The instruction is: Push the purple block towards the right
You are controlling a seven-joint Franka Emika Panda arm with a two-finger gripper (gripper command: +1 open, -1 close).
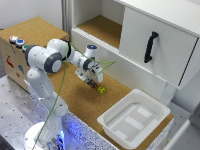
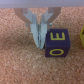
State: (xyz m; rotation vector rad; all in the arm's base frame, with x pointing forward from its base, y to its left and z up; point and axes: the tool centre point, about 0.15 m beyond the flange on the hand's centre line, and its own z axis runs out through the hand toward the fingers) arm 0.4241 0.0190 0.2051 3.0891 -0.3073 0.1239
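From the exterior view you can see the purple block [image 2: 55, 44], dark at the claw's fingertips, beside the yellow-green cube [image 1: 101, 90]. That view is too blurred to tell how the jaws stand. In the wrist view, the frame edge cuts the yellow-green cube to a sliver beside the purple block.

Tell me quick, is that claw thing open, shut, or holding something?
Gripper: shut, holding nothing; its closed fingertips sit right beside the purple block.
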